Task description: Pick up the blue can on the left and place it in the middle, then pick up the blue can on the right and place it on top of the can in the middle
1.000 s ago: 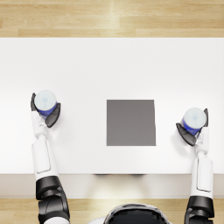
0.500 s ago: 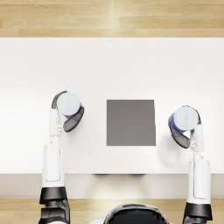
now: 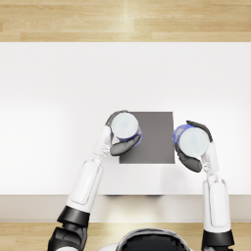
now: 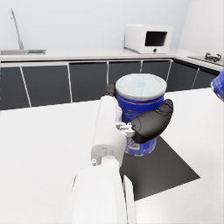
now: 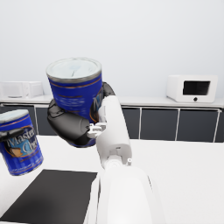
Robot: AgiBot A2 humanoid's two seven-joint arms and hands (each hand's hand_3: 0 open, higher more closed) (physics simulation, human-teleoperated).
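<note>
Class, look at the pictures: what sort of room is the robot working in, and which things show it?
Most likely a kitchen: a microwave on the counter, a sink tap, and dark cabinets below.

You are looking at two blue cans with pale silver lids, both upright and lifted clear of the white table [image 3: 59, 98]. The left can [image 3: 125, 126] sits in the left hand [image 3: 117, 142] over the left edge of the dark mat [image 3: 154, 135]. The right can [image 3: 192, 139], lettered in white, is held by the right hand [image 3: 192, 156] just beyond the mat's right edge.
</note>
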